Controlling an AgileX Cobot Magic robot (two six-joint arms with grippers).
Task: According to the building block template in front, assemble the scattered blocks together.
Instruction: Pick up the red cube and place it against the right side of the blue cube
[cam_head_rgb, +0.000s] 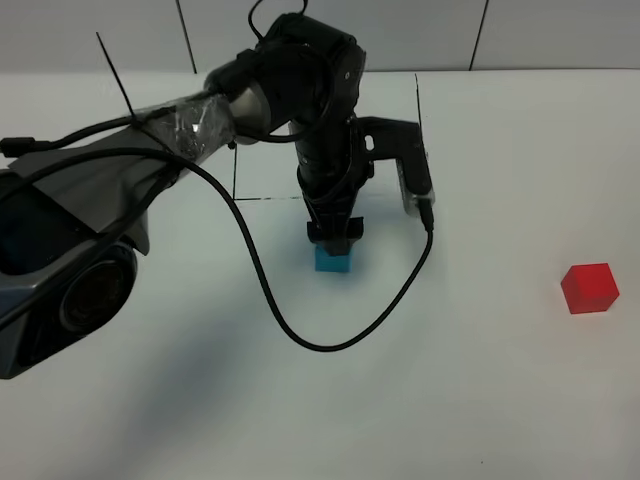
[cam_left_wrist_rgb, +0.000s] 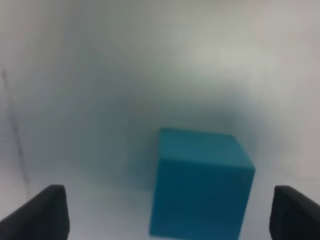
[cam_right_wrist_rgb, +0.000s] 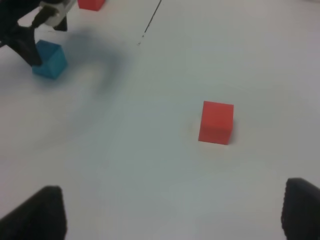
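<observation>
Cubes look light, rigid, smooth-faced — we judge two flat opposite sides the place to pinch, squarely, so neither twists. We note the cyan cube (cam_head_rgb: 335, 261) on the desk (cam_head_rgb: 480, 390), between the wide-spread jaws of the left gripper (cam_head_rgb: 334, 233), untouched. The red cube (cam_head_rgb: 589, 288) lies well apart to the right; the right gripper (cam_right_wrist_rgb: 172, 215) hovers near it — open, empty. The template (cam_right_wrist_rgb: 91, 3) sits mostly hidden behind the left arm (cam_head_rgb: 200, 115).

Cyan cube (cam_head_rgb: 334, 261), seemingly flat, lies well apart from red cube (cam_head_rgb: 589, 288).
</observation>
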